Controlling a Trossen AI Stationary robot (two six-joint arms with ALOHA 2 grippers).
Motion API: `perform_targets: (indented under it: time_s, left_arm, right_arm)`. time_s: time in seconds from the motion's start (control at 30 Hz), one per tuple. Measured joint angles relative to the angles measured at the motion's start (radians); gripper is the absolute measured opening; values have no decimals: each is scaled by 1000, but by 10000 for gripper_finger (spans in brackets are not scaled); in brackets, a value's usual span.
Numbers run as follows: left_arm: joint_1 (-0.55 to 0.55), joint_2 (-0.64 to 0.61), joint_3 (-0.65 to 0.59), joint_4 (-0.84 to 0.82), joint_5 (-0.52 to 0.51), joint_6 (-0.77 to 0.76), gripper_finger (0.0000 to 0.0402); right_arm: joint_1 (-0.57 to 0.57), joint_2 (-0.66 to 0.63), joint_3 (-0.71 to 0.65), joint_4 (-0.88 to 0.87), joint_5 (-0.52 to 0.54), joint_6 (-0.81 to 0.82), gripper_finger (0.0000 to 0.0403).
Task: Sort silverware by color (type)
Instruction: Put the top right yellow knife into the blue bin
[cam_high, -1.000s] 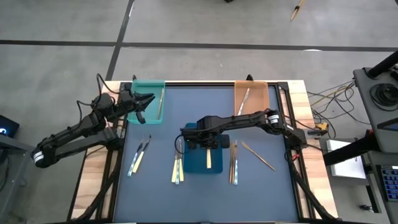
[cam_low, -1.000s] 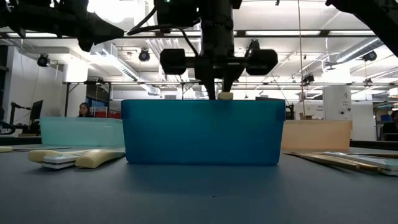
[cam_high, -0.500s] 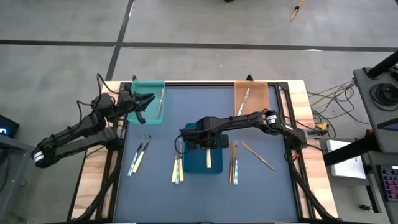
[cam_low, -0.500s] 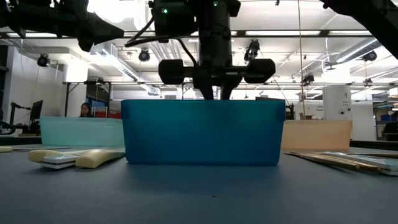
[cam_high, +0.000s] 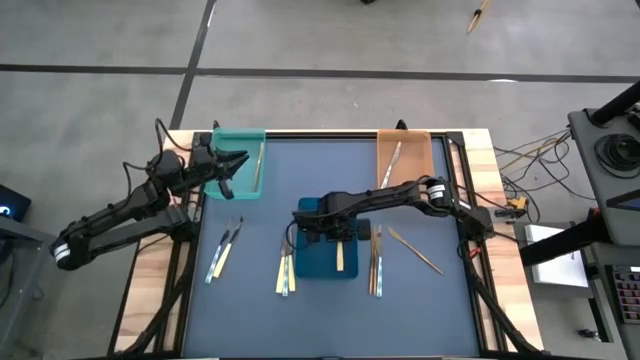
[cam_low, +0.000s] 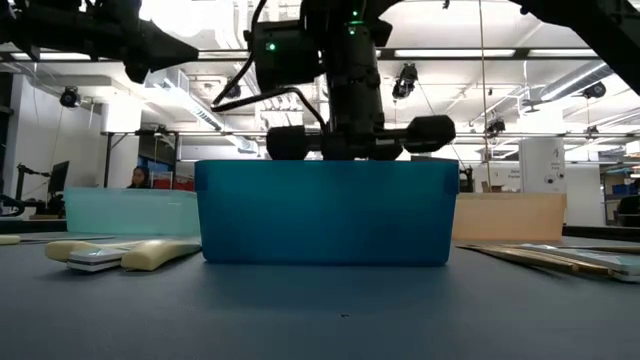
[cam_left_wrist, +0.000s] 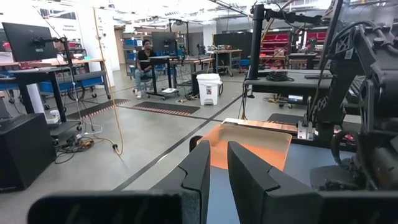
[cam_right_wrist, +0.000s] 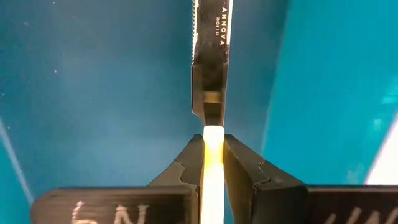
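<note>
A: The right gripper had dropped lower into the blue tray over that last second; from the low view its wrist now sat right at the tray's rim where before it hung clear above.

B: And its jaws were clamped on the cream-yellow handle of a knife, serrated blade lying along the tray floor. It looked like a placement almost done, just the release to come.

A: Where did the rest of the silverware sit?

B: No other piece showed in that same tray near the counter's middle. Loose groups waited on the counter: a pair toward the left edge, a cluster just beside the blue tray, more on its other side, and a gold-tan piece slanting toward the right edge.

A: And the left gripper?

B: Parked over the teal tray at the far left corner, jaws closed on nothing. The orange tray at the far right already held a piece. Nothing crowded the release, though the tray walls were close.
</note>
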Motion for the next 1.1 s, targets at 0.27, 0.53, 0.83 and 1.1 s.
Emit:
perform_targets:
  time_s: [0.27, 0.53, 0.83, 1.1]
  left_arm:
    - [0, -19, 0, -7, 0, 0, 39]
    - [0, -28, 0, -8, 0, 0, 39]
    - [0, -29, 0, -8, 0, 0, 39]
    - [0, -29, 0, -8, 0, 0, 39]
  right_arm:
    - [-1, 0, -54, 24, -5, 2, 28]
    - [-1, 0, -75, 45, -3, -14, 29]
    - [-1, 0, -76, 52, -9, -15, 93]
    - [-1, 0, -29, 49, -29, -56, 93]
